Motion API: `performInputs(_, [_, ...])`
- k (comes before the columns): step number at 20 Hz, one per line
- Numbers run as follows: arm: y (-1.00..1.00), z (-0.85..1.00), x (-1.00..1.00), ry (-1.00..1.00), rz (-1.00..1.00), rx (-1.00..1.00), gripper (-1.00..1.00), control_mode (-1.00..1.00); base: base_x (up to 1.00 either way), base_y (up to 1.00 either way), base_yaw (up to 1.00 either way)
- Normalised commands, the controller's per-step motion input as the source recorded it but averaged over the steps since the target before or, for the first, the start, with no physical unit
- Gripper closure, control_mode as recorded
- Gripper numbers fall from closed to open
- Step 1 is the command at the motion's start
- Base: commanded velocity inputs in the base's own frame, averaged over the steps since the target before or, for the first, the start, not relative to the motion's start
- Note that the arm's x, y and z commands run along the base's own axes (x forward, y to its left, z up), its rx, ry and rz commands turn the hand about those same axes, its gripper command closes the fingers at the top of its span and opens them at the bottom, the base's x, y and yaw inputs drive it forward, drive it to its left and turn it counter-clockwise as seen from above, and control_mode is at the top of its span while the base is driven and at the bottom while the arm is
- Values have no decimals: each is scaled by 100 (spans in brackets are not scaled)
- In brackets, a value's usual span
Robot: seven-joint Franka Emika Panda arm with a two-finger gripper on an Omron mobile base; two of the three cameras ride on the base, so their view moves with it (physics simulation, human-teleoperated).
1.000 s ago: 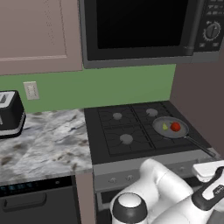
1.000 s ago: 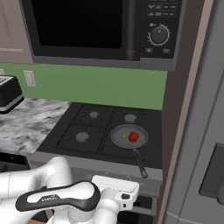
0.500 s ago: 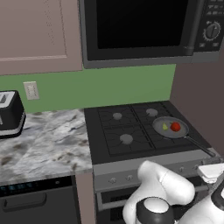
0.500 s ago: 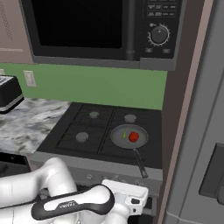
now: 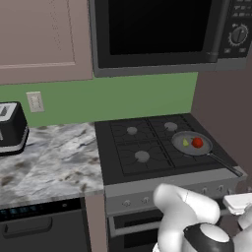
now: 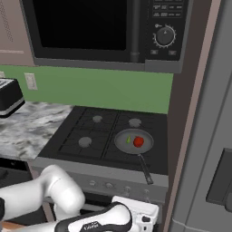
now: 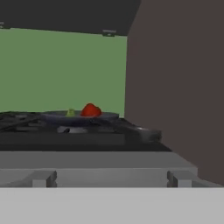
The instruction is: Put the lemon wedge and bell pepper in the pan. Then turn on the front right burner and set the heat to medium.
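Observation:
The grey pan point(image 5: 191, 145) sits over the front right burner point(image 7: 72, 130) of the black cooktop, its dark handle point(image 5: 226, 165) pointing toward the front right. Inside it lie the red bell pepper point(image 5: 197, 142) and, just to its left, the small yellow-green lemon wedge point(image 5: 185, 142). Both also show in the right base view: bell pepper point(image 6: 138, 142), lemon wedge point(image 6: 128, 139). My gripper point(image 6: 146, 210) hangs low in front of the stove's front panel, below the pan handle. Its fingers are spread wide apart, so it is open. Its two grey fingertips show at the bottom of the hand view.
A row of knobs point(image 5: 219, 187) lines the stove's front panel. A dark brown wall point(image 6: 190, 104) rises right of the stove, with a grey appliance point(image 6: 217, 136) beyond. Microwave point(image 5: 157, 34) above the cooktop; marble counter point(image 5: 49, 157) and a toaster point(image 5: 11, 128) to the left.
The arm has sunk and folded lower; the hand has dropped slightly and shifted right along the stove front. Pan, pepper and wedge have not moved.

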Motion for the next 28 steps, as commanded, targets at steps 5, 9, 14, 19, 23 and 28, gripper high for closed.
performInputs(5, [-8,-38,0,0,0,0,-100,-100,0,0,0])
performInputs(9, [-1,-30,0,0,0,0,-100,-100,0,0,0])
performInputs(14, [0,-17,0,0,0,0,-100,-100,0,0,0])
performInputs(19, [0,-18,0,0,0,0,-100,-100,0,0,0])
performInputs(23, [0,-12,9,0,0,0,-100,-100,0,0,0])
performInputs(28, [0,-1,15,0,0,0,-100,-100,0,0,0])
